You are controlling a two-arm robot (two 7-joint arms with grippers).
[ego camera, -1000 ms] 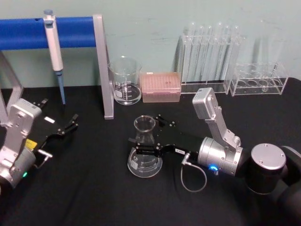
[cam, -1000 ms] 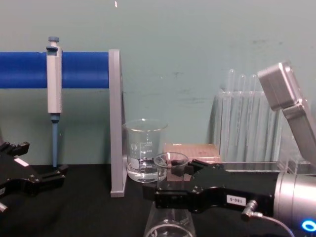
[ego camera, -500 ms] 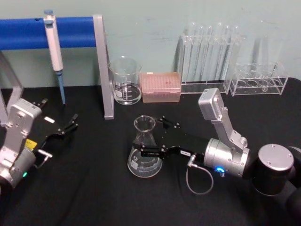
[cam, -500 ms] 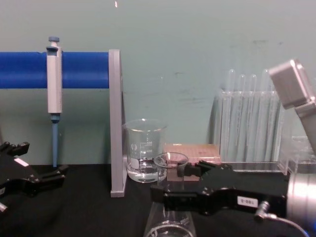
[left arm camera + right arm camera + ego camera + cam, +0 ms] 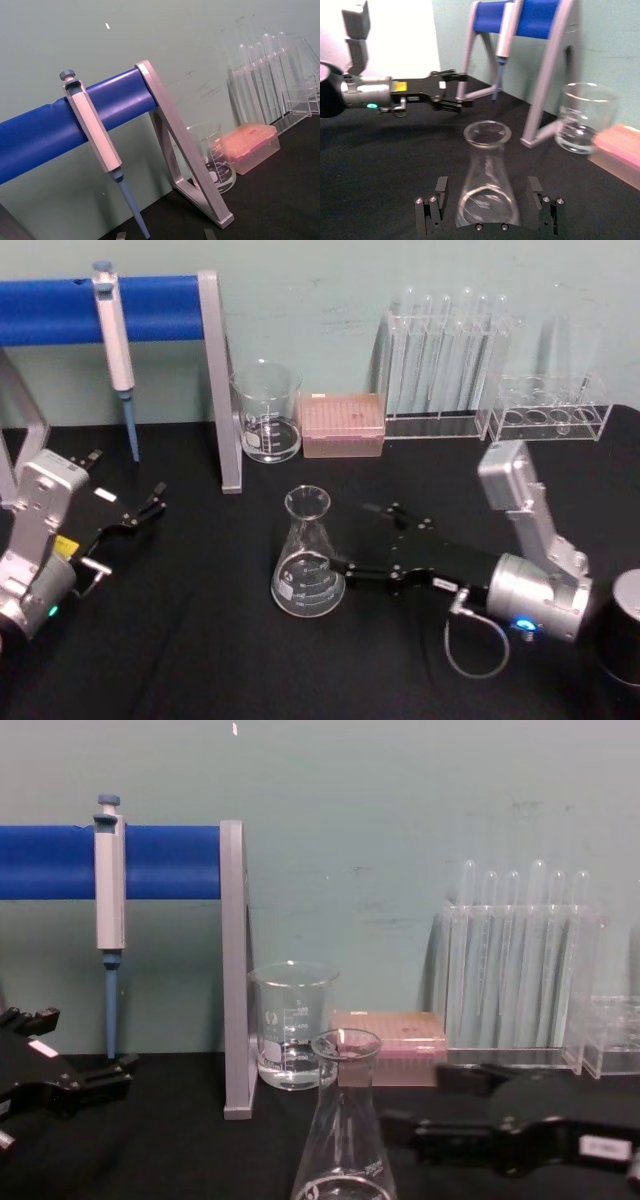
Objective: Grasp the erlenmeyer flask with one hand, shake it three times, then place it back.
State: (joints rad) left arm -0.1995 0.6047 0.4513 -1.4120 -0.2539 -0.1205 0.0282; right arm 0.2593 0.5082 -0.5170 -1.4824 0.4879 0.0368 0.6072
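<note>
**Q:** While the flask (image 5: 308, 558) stands upright on the black table (image 5: 200, 660), where is the right gripper (image 5: 362, 540)?

**A:** Just to the flask's right, near the middle of the table. Its two fingers (image 5: 436, 200) are spread wide, one on each side of the flask's base in the right wrist view, with a gap between each and the glass. It holds nothing. From the chest camera the gripper (image 5: 460, 1105) shows low on the right, level with the flask's (image 5: 345, 1130) lower body.

**Q:** And the flask itself?

**A:** It sits on its wide base, neck up, with white markings on the glass. It is nearer than the beaker (image 5: 267, 412) and the pink tip box (image 5: 342, 424), which stand side by side at the far edge, right of a grey stand post (image 5: 218, 380).

**Q:** What else lines the back?

**A:** A blue bar (image 5: 60, 308) with a pipette (image 5: 115, 350) hanging from it on the far left, and clear racks of test tubes (image 5: 445, 360) on the far right.

**Q:** The left gripper (image 5: 148, 506)?

**A:** Parked at the near left, well apart from the flask, fingers wide open and empty.
</note>
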